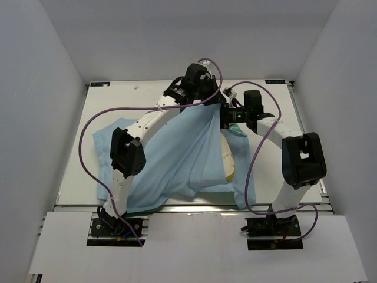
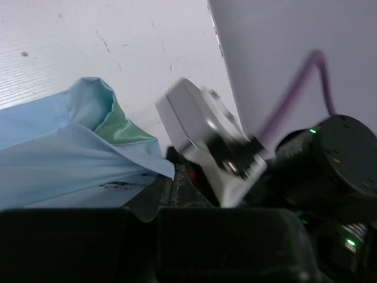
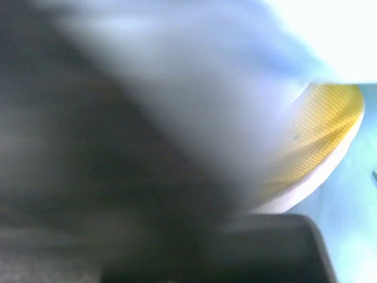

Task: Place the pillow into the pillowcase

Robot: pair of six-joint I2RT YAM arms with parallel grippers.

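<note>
Cream pillow [image 1: 227, 160] beneath raised blue pillowcase [image 1: 182, 154]

White counter [image 1: 177, 88] inside a pale grey enclosure.
The counter is matte white, with faint scuffs [image 2: 106, 42] in the left wrist view; plain walls [image 1: 41, 94] rise on three sides, and a white panel [image 1: 194, 239] fronts its near edge.

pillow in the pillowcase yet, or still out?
Not fully in: the pillowcase drapes over the pillow, whose cream, yellow-edged side shows uncovered. Inside or merely under: cannot tell.
</note>
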